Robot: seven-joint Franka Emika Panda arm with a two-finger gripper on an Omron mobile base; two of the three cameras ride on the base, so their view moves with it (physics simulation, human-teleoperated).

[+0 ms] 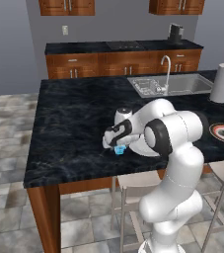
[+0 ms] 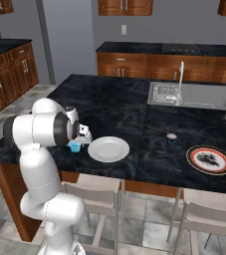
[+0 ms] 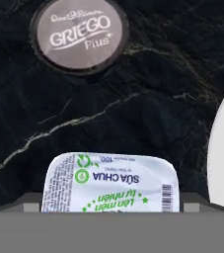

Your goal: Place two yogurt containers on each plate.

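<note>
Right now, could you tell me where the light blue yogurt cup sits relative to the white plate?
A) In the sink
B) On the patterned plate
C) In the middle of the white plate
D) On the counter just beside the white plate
D: the light blue yogurt cup stands on the black counter just off the rim of the white plate, under the robot's hand, with nothing on the plate itself.

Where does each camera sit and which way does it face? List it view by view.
Left base view: behind the arm's left, facing forward and down over the counter; arm rises lower right, gripper at the blue cup.
Right base view: behind its right, same counter; arm lower left.
Hand view: on the hand, looking down at the blue cup and a grey-topped cup.
Shared: both base views show the blue cup, white plate, patterned plate.
</note>
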